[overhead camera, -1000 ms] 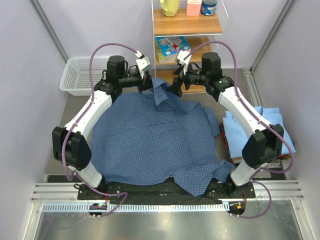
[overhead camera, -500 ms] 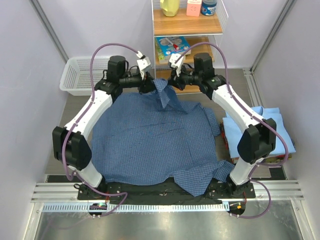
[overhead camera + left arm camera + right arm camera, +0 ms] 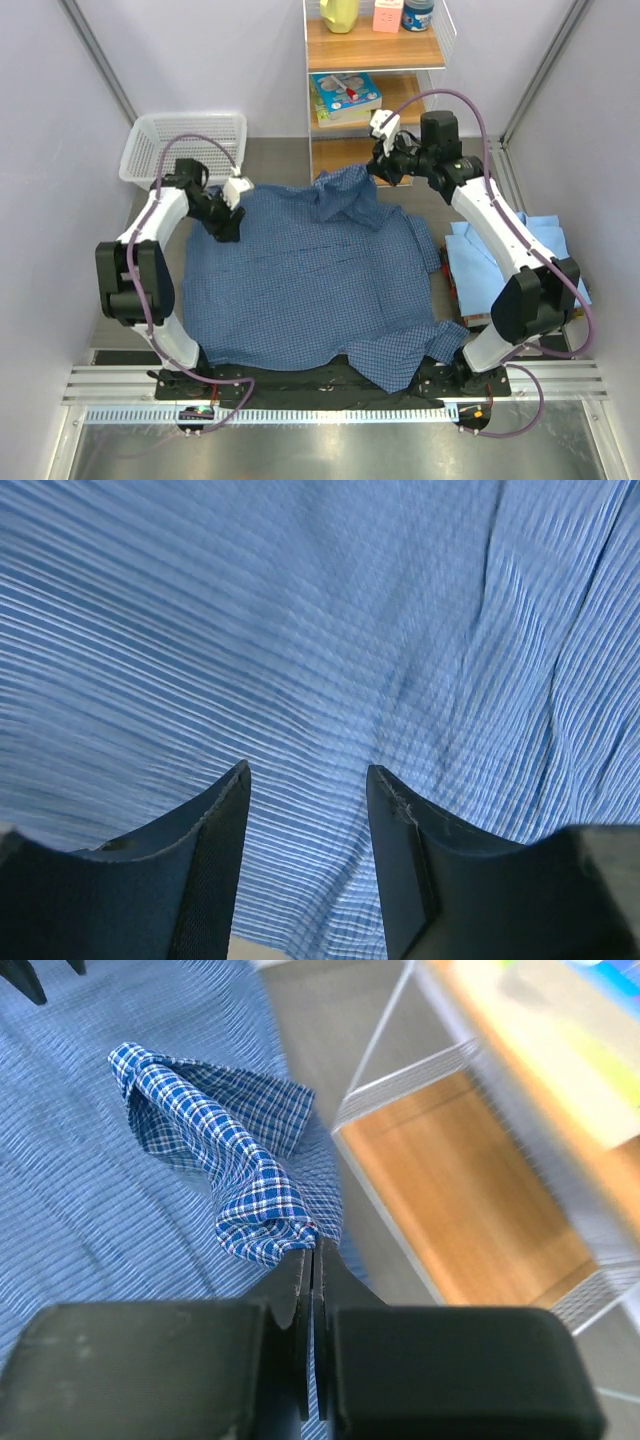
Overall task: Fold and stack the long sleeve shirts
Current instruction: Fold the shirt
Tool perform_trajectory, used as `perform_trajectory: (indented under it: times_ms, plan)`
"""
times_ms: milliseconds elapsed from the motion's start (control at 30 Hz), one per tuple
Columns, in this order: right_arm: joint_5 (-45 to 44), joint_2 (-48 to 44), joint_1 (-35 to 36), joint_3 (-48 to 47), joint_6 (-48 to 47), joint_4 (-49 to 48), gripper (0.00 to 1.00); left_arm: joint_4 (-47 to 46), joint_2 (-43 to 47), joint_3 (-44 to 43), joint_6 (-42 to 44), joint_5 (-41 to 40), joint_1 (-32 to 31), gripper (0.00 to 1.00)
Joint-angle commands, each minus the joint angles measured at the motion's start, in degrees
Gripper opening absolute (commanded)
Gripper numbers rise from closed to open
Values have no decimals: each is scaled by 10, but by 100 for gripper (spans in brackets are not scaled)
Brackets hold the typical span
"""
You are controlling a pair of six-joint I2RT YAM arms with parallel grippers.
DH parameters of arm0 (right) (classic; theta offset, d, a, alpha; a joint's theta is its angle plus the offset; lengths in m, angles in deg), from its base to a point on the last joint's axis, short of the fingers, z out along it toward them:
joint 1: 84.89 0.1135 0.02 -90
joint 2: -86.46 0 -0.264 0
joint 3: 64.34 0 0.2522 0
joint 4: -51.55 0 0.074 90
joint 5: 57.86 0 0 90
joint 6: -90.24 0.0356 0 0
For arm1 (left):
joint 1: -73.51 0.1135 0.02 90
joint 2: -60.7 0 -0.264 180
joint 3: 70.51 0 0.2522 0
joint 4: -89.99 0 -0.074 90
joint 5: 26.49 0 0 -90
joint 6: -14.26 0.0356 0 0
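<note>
The dark blue checked long sleeve shirt [image 3: 310, 285] lies spread over the table between the arms. Its far edge is bunched up and slightly raised [image 3: 345, 192]. My right gripper [image 3: 379, 171] is shut on that bunched fold [image 3: 250, 1200], with the cloth pinched at the fingertips of the gripper [image 3: 315, 1248]. My left gripper [image 3: 226, 222] hovers over the shirt's far left part, open, with only flat cloth [image 3: 300, 630] showing between its fingers [image 3: 208, 860]. The light blue long sleeve shirt [image 3: 545, 240] lies at the right, partly behind the right arm.
A white mesh basket [image 3: 172, 148] stands at the far left corner. A wire-and-wood shelf [image 3: 375, 95] with books and bottles stands at the back centre, close to the right gripper. Walls close in both sides.
The left gripper let go of the shirt's far edge, opened, and swung left and nearer over the cloth. The right gripper closed on the far fold and pulled it slightly right.
</note>
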Motion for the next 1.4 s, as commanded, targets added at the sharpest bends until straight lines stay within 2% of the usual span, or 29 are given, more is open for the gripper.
perform_trajectory:
  times_ms: [0,67,133,267,333,400,500,567,633,700,767,800,833,1000,1133,1267,1367]
  plan:
    - [11,-19,5,31,-48,83,1,75,-32,51,74,-90,-10,51]
    - [-10,-28,-6,49,-51,102,1,73,-36,84,85,-117,-10,48]
    - [6,-51,-29,73,-59,116,1,62,-27,116,95,-141,-10,46]
    - [33,-101,-64,95,-101,163,1,58,0,157,105,-138,-10,44]
    - [52,-116,-65,91,-130,203,1,88,-11,135,101,-132,6,43]
    - [68,-122,-63,92,-182,271,1,126,-21,109,99,-83,30,41]
    - [25,-129,-63,121,-264,350,1,150,-21,27,83,2,81,41]
    - [6,-143,-69,144,-287,362,1,126,-13,-20,66,25,104,43]
    - [4,-154,-73,170,-292,360,1,91,-1,-48,68,29,117,50]
    - [11,-152,-73,175,-283,354,1,83,1,-58,125,30,117,62]
    - [18,-139,-73,166,-268,342,1,125,-15,-88,195,46,116,67]
    - [20,-135,-73,161,-262,343,1,134,-24,-100,240,46,106,78]
    - [21,-129,-73,157,-261,342,1,134,-40,-107,255,40,101,79]
    - [10,-122,-73,152,-274,347,1,142,-86,-164,360,27,62,81]
    - [7,-128,-73,157,-273,349,1,145,-110,-175,492,-19,-2,82]
    - [8,-122,-73,153,-265,349,1,124,-164,-181,546,-75,-53,82]
    - [7,-121,-74,148,-253,344,1,164,-214,-245,553,-125,-63,79]
